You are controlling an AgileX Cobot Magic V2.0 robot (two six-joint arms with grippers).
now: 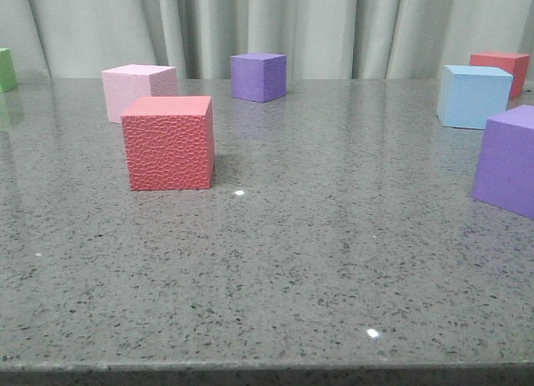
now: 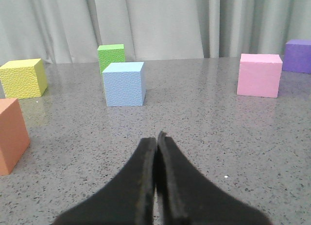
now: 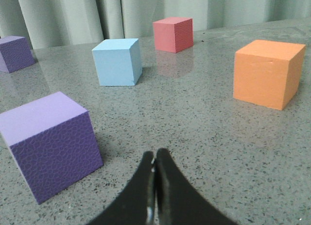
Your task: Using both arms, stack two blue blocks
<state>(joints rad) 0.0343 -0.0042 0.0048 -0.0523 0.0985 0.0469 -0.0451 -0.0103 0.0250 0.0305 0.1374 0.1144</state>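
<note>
A smooth sky-blue block stands at the far right of the table in the front view, and the right wrist view shows it too. A pebbly sky-blue block shows only in the left wrist view, in front of a green cube. My left gripper is shut with nothing in it, low over bare table, well short of the pebbly block. My right gripper is also shut and empty, short of the smooth block. Neither arm shows in the front view.
Front view: a red pebbly cube, pink cube, purple cube, a purple cube at the right edge, red cube, green cube. An orange cube and purple cube flank the right gripper. A yellow cube and orange cube stand near the left gripper.
</note>
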